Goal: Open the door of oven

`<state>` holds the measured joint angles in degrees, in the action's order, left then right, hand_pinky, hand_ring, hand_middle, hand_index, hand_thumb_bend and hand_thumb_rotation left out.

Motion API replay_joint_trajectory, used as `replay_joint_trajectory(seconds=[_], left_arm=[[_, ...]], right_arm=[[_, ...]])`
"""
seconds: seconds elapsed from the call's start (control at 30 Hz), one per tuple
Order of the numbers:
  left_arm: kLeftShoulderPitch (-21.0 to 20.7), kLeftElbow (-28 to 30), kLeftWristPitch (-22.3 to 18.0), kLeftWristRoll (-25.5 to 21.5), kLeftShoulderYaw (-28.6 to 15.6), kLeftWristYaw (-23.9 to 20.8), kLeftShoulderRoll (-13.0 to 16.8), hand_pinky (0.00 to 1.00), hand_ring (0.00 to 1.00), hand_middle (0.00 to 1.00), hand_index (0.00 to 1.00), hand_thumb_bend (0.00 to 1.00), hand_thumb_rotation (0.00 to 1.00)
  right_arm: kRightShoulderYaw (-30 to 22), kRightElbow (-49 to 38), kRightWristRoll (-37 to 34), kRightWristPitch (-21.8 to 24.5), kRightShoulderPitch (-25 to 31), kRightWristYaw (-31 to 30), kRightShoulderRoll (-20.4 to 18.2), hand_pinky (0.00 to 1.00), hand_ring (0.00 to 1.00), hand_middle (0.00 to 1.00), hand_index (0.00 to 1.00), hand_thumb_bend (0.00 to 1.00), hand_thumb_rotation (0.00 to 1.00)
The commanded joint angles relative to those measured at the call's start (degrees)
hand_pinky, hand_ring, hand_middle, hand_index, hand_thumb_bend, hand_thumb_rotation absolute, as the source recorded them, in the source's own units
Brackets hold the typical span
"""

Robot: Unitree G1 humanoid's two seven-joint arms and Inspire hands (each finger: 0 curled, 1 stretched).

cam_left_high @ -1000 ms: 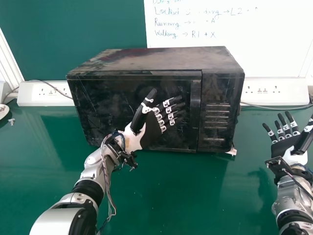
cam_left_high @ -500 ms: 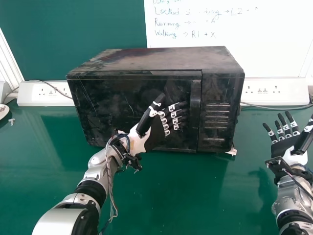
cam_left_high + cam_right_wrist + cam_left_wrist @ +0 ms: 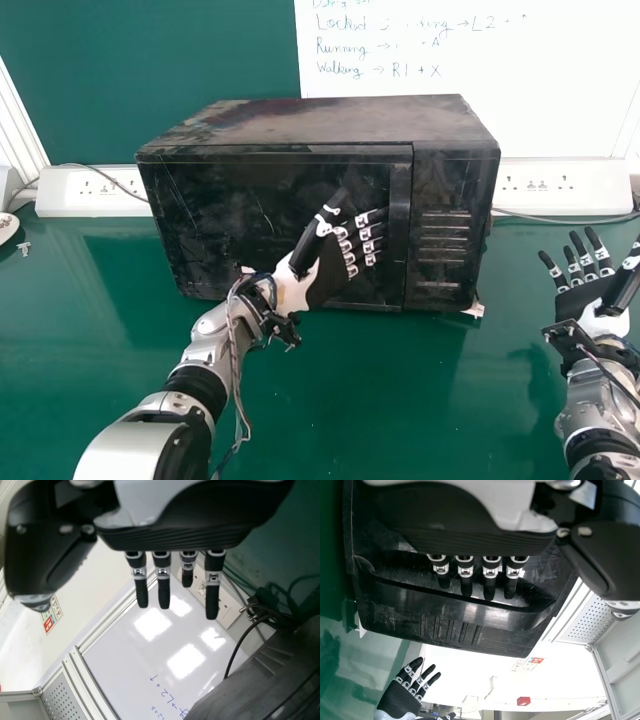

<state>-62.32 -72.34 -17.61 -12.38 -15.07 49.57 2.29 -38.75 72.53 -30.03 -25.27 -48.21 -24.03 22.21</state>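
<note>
Black and shut, one oven door (image 3: 220, 215) faces one open left hand (image 3: 328, 274), with one open right hand (image 3: 582, 298) well apart.

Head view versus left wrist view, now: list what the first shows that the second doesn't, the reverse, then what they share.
Head view: the oven's top, the white socket strips and the whiteboard's handwriting.

Left wrist view: a perforated panel and a small red box.

Both: the oven's vent slots, the green table, the left hand and the right hand.
</note>
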Motion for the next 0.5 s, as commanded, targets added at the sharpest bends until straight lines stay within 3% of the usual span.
replay_joint_trajectory(seconds=[0.0,0.23,0.47], left_arm=[[-1.4,-0.6,0.6,0.2,0.0,-0.7,-0.5,0.65,0.83,0.89,0.89,0.92,0.84],[-2.1,-0.7,0.5,0.6,0.4,-1.4,-1.2,0.64,0.84,0.90,0.90,0.90,0.85],[-2.8,-0.8,0.2,1.1,0.9,-1.8,-1.9,0.64,0.84,0.90,0.90,0.82,0.83]], right_arm=[[0.0,-0.7,-0.1,-0.2,0.2,0.2,-0.5,0.97,1.00,1.00,0.99,1.00,0.97],[-0.1,-0.8,-0.2,-0.4,0.2,0.3,-0.6,0.97,1.00,1.00,0.98,1.00,0.96],[0.1,-0.7,0.0,-0.5,0.3,0.1,-0.5,0.97,1.00,1.00,0.99,1.00,0.98]])
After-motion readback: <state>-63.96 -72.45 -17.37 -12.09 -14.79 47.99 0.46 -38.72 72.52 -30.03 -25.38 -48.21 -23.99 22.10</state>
